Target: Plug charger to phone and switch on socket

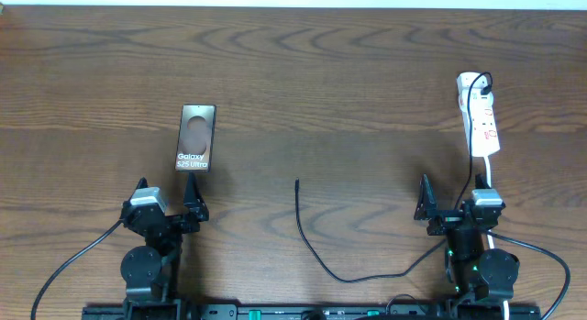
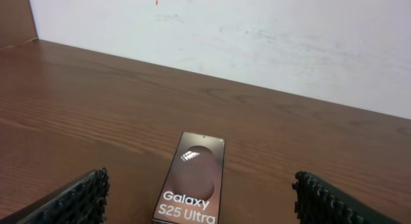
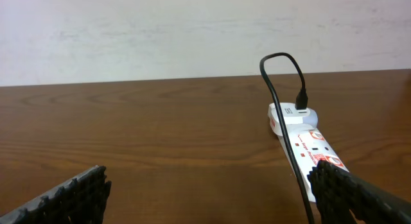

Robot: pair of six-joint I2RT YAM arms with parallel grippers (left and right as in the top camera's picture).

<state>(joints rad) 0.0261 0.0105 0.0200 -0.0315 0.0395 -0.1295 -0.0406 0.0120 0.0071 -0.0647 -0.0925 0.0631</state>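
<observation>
Left gripper point(image 1: 168, 199) raised at the near table edge, fingers wide apart, nothing between them. Right gripper point(image 1: 454, 203) likewise, fingers spread and empty. Charger point(image 1: 305, 239) lies slack on the wooden table point(image 1: 348, 72) between the two arms, curving from the right arm's side up to its connector tip point(image 1: 296, 182), which rests on bare wood, well apart from the phone point(image 1: 196, 137). Phone flat, screen up, just ahead of the left gripper. Socket point(image 1: 481, 118) lies lengthwise ahead of the right gripper, black plug point(image 1: 486, 89) seated at its far end.
</observation>
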